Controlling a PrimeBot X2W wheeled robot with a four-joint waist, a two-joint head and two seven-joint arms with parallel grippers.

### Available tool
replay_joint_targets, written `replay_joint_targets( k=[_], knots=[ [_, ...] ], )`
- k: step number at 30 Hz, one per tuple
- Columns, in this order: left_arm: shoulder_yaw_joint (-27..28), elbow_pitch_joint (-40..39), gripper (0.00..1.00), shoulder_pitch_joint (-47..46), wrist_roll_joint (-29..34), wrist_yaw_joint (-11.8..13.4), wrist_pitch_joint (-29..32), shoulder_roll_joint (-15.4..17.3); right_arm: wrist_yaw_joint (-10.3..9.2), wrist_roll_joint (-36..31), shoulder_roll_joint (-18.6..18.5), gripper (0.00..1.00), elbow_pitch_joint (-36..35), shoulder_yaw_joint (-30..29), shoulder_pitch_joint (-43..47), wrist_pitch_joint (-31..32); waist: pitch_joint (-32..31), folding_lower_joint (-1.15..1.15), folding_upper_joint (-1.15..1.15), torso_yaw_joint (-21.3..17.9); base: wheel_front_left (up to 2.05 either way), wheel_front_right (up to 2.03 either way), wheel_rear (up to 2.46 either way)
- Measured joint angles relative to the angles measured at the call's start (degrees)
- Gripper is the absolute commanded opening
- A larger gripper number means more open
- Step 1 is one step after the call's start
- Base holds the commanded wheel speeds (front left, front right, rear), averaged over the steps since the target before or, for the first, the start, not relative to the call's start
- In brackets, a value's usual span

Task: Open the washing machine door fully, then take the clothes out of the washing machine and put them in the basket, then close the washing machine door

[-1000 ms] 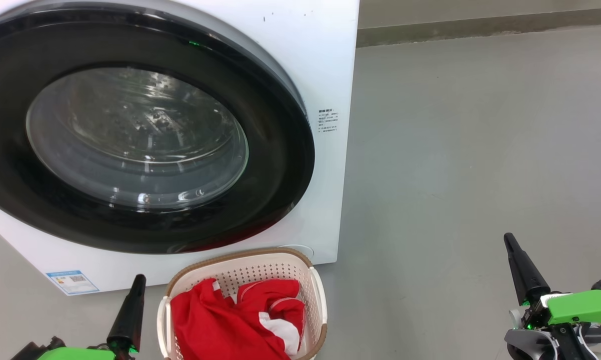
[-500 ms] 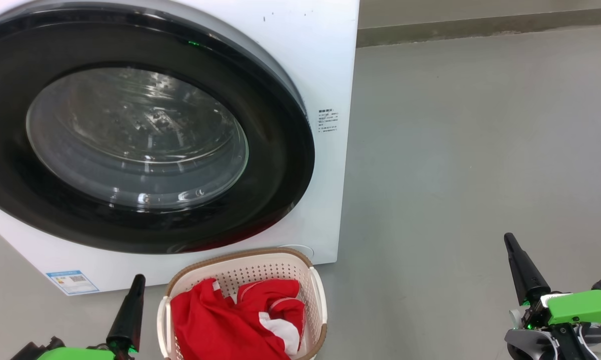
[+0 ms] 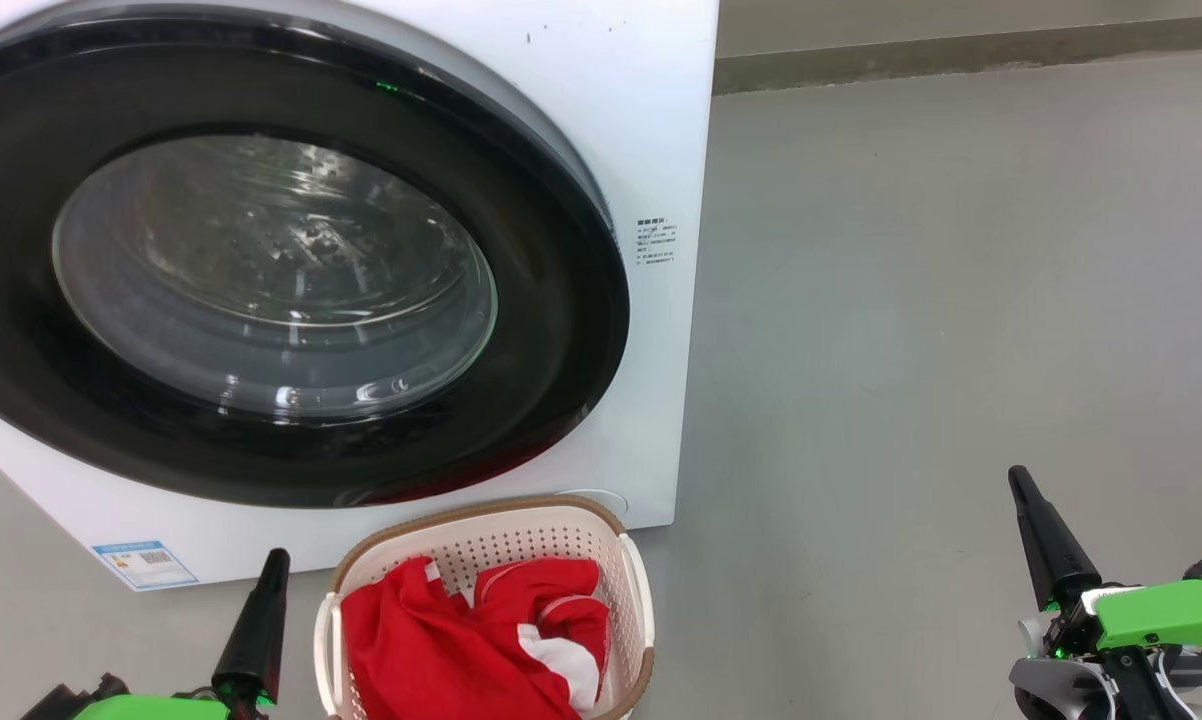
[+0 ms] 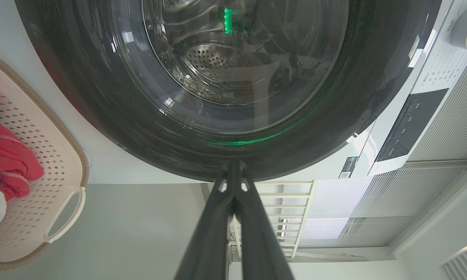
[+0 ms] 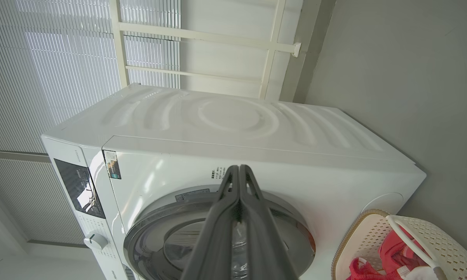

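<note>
Nothing moved; my left end effector [image 3: 277, 560] and right end effector [image 3: 1017, 478] sit closed, empty, and I fear an unlatched washing machine door [image 3: 561, 300] could reopen.

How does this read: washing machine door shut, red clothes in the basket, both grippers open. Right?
Not quite. Both grippers are shut, not open: the left gripper in the left wrist view and the right gripper in the right wrist view each show fingers pressed together. The washing machine door is shut and the clothes lie in the basket.
</note>
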Motion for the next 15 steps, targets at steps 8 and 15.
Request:
replay_joint_targets(
  k=[8,15],
  knots=[
    [0.1,0.0,0.00,0.0,0.2,0.0,0.0,0.0,0.00,0.0,0.0,0.00,0.0,0.0,0.0,0.0,0.0,0.00,0.00,0.0,0.00,0.00,0.00],
    [0.1,0.0,0.00,0.0,0.3,0.0,0.3,0.0,0.00,0.0,0.0,0.00,0.0,0.0,0.0,0.0,0.0,0.00,0.00,0.0,0.00,0.00,0.00]
  ],
)
